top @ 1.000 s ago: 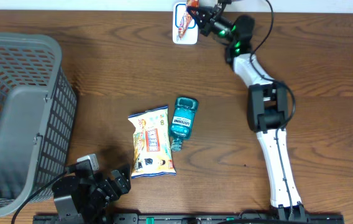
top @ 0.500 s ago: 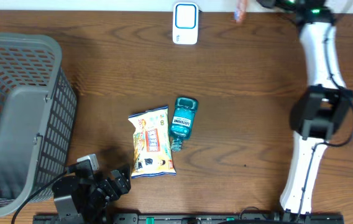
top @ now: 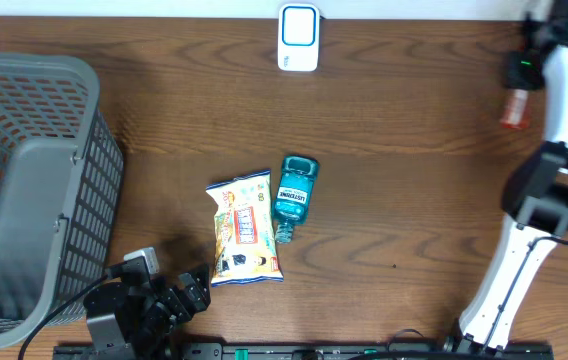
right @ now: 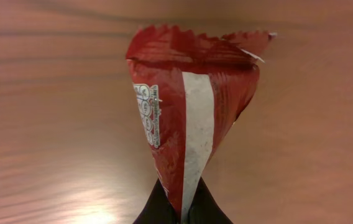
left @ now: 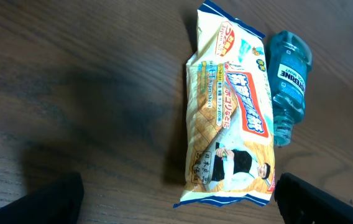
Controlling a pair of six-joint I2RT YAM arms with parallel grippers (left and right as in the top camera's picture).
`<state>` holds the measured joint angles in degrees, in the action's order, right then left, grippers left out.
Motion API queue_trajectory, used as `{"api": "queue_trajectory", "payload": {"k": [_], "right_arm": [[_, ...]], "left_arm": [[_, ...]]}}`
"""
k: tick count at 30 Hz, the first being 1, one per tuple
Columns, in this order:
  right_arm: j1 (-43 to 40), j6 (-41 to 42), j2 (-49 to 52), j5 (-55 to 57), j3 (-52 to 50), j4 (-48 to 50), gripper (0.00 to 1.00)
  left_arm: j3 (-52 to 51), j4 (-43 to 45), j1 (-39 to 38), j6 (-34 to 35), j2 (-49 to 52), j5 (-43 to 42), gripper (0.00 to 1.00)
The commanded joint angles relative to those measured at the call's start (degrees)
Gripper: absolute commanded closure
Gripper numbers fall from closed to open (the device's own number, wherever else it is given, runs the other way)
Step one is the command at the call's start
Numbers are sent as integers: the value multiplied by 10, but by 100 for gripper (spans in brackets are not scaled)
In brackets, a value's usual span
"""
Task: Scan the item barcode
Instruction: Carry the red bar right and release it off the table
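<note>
Red packet (right: 186, 112): pinched at one end by the right end effector (right: 181, 211), whose fingers are closed tight on it. It sticks out past the fingertips over the brown bench (top: 394, 150), with a white stripe and print towards the wrist camera.
Change: a second ago this packet was held at the scanner (top: 298, 38) by the far edge. The arm has since swung away, and the scanner now lies well to the left of the right end effector.
Left end effector (top: 186, 292): jaws spread wide, holding nothing, in the same place as before.
Ahead of it: a yellow snack bag (left: 229, 112) lying flat, with a blue mouthwash bottle (left: 287, 81) touching its right side. Neither has moved.
To its left: a grey basket (top: 24, 190).
</note>
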<state>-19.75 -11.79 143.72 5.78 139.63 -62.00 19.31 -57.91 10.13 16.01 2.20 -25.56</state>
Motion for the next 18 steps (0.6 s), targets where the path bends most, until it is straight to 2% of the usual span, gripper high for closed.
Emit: {"api": "queue_trajectory", "payload": {"k": [1, 5, 9, 10, 12, 14, 18], "right_arm": [[-67, -46, -14, 86, -3, 8, 99], [-127, -50, -12, 49, -7, 20, 98], [-158, -30, -12, 28, -7, 20, 88], [-162, -20, -12, 28, -7, 20, 79], [-167, -5, -13, 29, -7, 19, 30], [-168, 8, -17, 29, -7, 19, 2], [-168, 52, -52, 9, -7, 22, 1]], "left_arm": [[-3, -22, 2, -10, -1, -6, 2], [-3, -22, 2, -10, -1, -6, 1], [-3, -22, 2, -10, -1, -6, 2], [-3, -22, 2, -10, -1, -6, 1], [-3, -22, 2, -10, -1, -6, 2], [-3, -22, 2, -10, -1, -6, 2], [-3, -22, 2, -10, -1, -6, 2]]}}
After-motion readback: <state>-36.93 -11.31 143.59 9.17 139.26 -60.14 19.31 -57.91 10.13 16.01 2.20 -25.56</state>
